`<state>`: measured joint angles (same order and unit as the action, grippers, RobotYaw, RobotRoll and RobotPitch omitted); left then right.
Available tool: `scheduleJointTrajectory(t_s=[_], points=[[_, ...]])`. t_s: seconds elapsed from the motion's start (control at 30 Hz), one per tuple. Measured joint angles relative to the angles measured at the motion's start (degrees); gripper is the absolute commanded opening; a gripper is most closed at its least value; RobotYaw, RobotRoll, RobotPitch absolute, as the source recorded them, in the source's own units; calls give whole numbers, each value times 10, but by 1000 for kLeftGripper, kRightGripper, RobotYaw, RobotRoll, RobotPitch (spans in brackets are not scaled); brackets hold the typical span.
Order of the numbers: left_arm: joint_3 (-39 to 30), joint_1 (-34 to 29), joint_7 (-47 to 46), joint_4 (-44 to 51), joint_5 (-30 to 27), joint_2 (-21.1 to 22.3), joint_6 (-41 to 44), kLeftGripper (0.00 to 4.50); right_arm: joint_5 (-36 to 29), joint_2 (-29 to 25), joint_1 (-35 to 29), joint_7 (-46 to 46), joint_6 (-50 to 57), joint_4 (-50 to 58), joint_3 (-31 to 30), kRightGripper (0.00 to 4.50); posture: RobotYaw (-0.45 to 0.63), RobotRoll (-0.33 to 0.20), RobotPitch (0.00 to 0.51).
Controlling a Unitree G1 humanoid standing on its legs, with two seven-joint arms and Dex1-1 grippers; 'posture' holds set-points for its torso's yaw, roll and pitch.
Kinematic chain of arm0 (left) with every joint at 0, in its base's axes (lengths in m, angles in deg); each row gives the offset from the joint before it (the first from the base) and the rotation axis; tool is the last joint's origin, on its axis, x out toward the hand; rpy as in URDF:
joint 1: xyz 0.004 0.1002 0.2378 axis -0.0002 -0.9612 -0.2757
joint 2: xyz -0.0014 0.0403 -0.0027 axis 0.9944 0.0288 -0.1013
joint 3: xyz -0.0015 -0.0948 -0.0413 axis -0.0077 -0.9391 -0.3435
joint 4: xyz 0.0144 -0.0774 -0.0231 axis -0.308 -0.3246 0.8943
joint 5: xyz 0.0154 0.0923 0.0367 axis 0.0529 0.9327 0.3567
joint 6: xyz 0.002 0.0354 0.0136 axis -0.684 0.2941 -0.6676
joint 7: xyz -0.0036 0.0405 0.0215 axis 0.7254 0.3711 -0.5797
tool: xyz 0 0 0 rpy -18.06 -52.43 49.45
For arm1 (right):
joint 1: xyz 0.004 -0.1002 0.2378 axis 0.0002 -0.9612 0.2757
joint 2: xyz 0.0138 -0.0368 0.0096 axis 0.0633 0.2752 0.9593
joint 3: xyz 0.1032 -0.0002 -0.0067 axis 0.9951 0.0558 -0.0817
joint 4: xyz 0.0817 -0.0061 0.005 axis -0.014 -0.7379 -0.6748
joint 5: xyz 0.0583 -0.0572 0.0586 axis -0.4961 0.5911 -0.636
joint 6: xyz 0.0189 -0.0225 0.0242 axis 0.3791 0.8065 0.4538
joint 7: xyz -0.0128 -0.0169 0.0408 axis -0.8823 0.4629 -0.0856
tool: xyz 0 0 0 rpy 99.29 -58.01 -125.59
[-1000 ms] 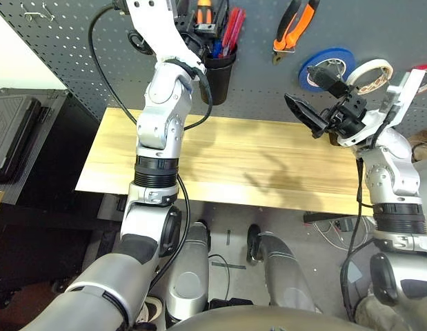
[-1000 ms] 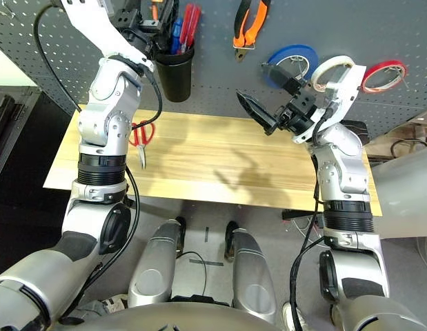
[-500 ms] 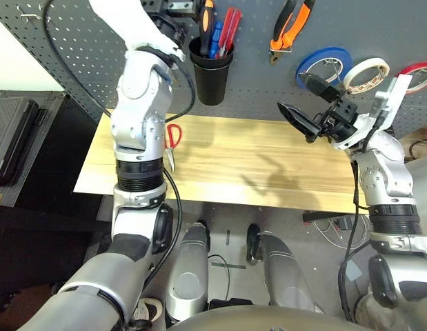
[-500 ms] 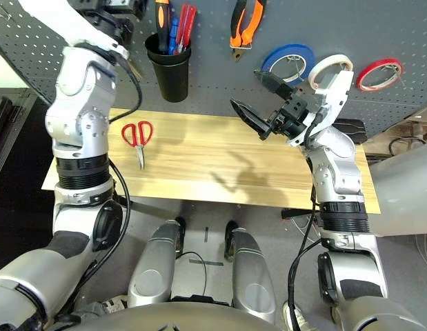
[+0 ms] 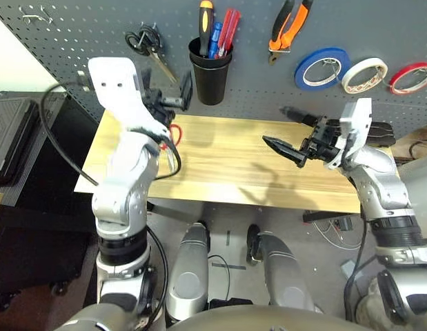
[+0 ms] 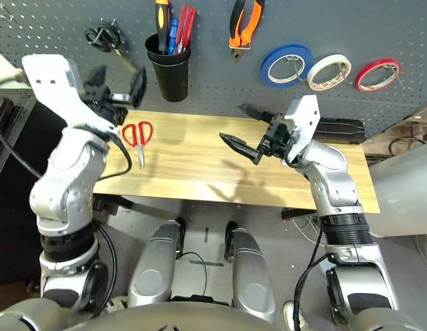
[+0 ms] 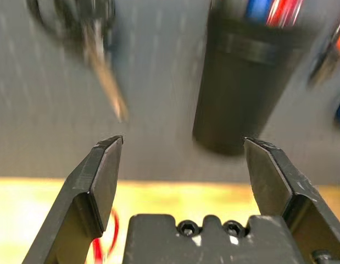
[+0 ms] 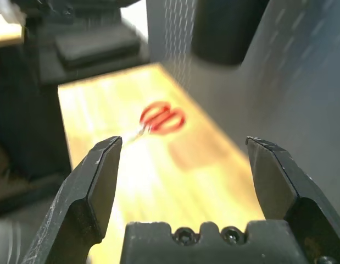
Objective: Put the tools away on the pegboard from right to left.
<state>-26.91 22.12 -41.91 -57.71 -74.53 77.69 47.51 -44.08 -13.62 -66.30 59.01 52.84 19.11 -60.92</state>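
On the dark grey pegboard [image 6: 220,83] hang the cream-white tape roll [image 6: 328,71] and the orange-and-black pliers [image 6: 242,24]. The orange-and-black screwdriver [image 6: 161,21] stands in the black cup [image 6: 170,67]. The red-handled scissors [image 6: 137,136] lie flat on the left part of the wooden table [image 6: 199,162], also seen as red scissors [image 8: 161,117]. My left gripper [image 6: 118,86] is open and empty, high above the table in front of the pegboard, facing the cup [image 7: 241,82]. Over the table's middle right, my right gripper [image 6: 235,124] hangs open and empty, pointing left.
Black-handled scissors [image 6: 103,36] hang at the board's upper left. Blue tape [image 6: 287,64] and red tape [image 6: 377,74] flank the cream roll. A black flat object [image 6: 341,129] lies at the table's back right. A black case [image 5: 13,138] sits left of the table.
My left arm has drawn back from the cup and come down over the table's left end. My right gripper has lowered and swung toward the table's middle.
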Motion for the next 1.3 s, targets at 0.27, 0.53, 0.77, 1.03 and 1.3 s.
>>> scheduleJointTrajectory(t_s=[0.27,0.53,0.77,1.03,1.3], points=[[-1,-31,-8,-106,52,3,-39,4477,61,16,-8,-27,11,-22,-46,4500,299,0,272],[-10,-13,-11,-227,79,4,-82,4477,123,55,1,-66,2,-80,-90,4500,298,0,293],[-46,30,-28,-358,91,24,-128,4477,168,84,13,-101,-1,-116,-121,4500,298,0,315],[-63,106,-46,-526,98,36,-194,4477,194,108,18,-125,-1,-134,-132,4500,291,0,332],[-96,213,-84,-725,98,50,-262,4477,198,112,1,-135,27,-95,-132,4500,268,0,331]])
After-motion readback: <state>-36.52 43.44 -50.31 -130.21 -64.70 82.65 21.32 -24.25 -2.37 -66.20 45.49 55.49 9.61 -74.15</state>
